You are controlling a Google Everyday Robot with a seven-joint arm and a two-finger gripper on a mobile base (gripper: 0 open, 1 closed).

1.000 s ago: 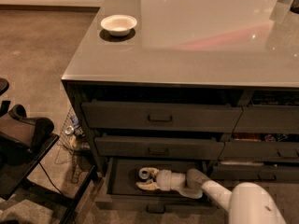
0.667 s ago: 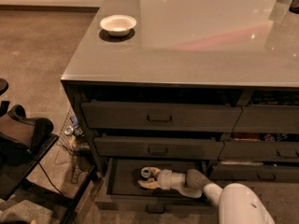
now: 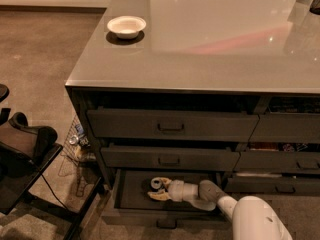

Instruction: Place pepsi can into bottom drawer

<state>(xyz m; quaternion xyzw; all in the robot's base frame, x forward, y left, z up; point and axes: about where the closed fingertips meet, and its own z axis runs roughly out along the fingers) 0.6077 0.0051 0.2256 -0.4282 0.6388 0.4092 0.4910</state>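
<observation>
The bottom drawer (image 3: pixel 131 213) of the left stack is pulled out, showing its dark interior. My arm reaches into it from the lower right, and my gripper (image 3: pixel 157 189) is low inside the drawer, left of its middle. A small silver round top (image 3: pixel 158 183), seemingly the pepsi can's, shows at the gripper's tip. The can's dark body is hard to tell from the drawer's shadow.
A white bowl (image 3: pixel 126 26) sits on the grey countertop (image 3: pixel 210 49) at the far left. The two drawers above (image 3: pixel 170 125) are shut. A narrower drawer stack (image 3: pixel 285 129) stands on the right. A black chair (image 3: pixel 25 149) and a wire basket (image 3: pixel 75 144) stand left of the cabinet.
The white part of my arm has shifted slightly left. The gripper stays at about the same spot inside the bottom drawer.
</observation>
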